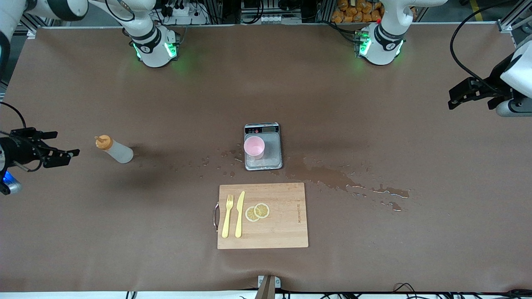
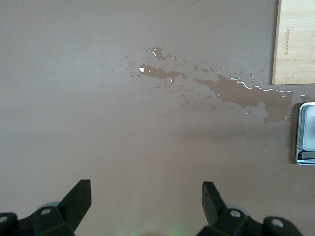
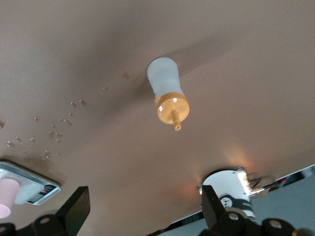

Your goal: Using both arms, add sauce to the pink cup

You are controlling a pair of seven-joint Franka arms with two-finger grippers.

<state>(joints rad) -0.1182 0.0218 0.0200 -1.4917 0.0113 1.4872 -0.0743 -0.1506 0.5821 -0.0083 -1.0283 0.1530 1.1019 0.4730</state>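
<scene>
The right gripper hangs over the table at the right arm's end, its fingers spread wide and holding nothing. Just beside it the sauce stands upright on the table, orange cap on top, untouched and apart from the gripper. At the table's middle, well apart from the bottle, the pink cup sits on a grey scale, at the scale's edge toward the right arm's end. A spill spreads across the table from the scale toward the left arm's end, with smaller droplets toward the sauce. Nearer the front camera than the scale lies a cutting board carrying a yellow fork, a yellow knife and two lemon slices. At the left arm's end the left gripper hovers over bare table, fingers parted as far as they go, empty; its wrist view looks down on the spill, a corner of the board and an edge of the scale.
</scene>
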